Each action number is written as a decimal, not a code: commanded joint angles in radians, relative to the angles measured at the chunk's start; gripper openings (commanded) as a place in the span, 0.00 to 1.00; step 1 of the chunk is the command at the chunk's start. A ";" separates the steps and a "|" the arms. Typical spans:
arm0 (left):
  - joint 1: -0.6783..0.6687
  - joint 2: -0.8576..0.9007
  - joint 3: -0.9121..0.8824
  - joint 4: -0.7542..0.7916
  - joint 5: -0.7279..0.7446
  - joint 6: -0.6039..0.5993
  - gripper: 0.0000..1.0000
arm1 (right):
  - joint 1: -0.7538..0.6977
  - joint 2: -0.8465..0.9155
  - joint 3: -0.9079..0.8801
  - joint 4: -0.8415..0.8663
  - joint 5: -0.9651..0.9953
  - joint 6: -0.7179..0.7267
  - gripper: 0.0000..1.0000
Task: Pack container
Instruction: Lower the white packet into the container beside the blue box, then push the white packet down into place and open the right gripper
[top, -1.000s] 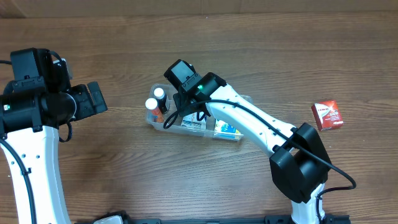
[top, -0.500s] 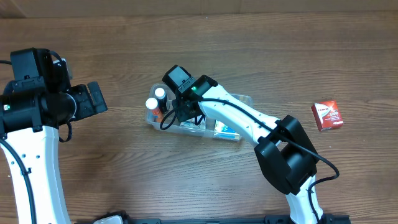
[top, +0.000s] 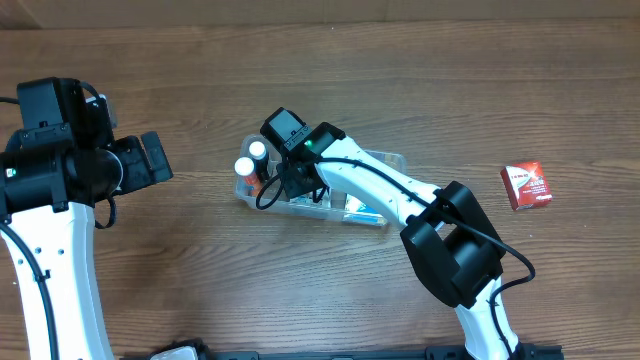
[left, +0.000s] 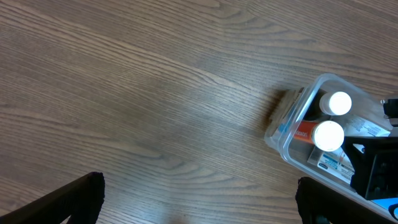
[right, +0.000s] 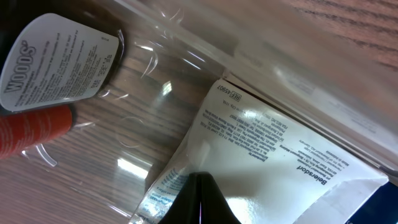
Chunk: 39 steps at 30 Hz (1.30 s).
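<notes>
The clear plastic container (top: 393, 160) lies mid-table and holds two white-capped bottles (top: 258, 149), a white printed box (right: 273, 143) and a blue-and-white box (top: 368, 209). My right gripper (top: 290, 185) reaches into the container. In the right wrist view its fingers (right: 200, 199) are shut together, the tip against the white box, beside a dark labelled bottle (right: 56, 59). My left gripper (top: 160, 158) is open and empty above bare wood, left of the container (left: 292, 127).
A small red box (top: 526, 185) lies on the table to the far right, apart from the container. A red-labelled item (right: 31, 130) lies in the container beside the dark bottle. The right arm spans the container's right half.
The right arm's elbow has swung left and the right gripper has moved down inside the container. The left arm has not moved.
</notes>
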 joint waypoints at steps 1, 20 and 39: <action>0.000 0.002 0.000 0.001 0.001 -0.003 1.00 | -0.003 0.045 -0.023 -0.030 -0.009 -0.003 0.04; 0.000 0.002 0.000 0.001 0.002 -0.003 1.00 | -0.002 -0.118 0.048 0.003 -0.177 -0.107 0.04; 0.000 0.002 0.000 0.000 0.002 -0.003 1.00 | -0.002 -0.007 0.026 0.059 -0.127 -0.105 0.04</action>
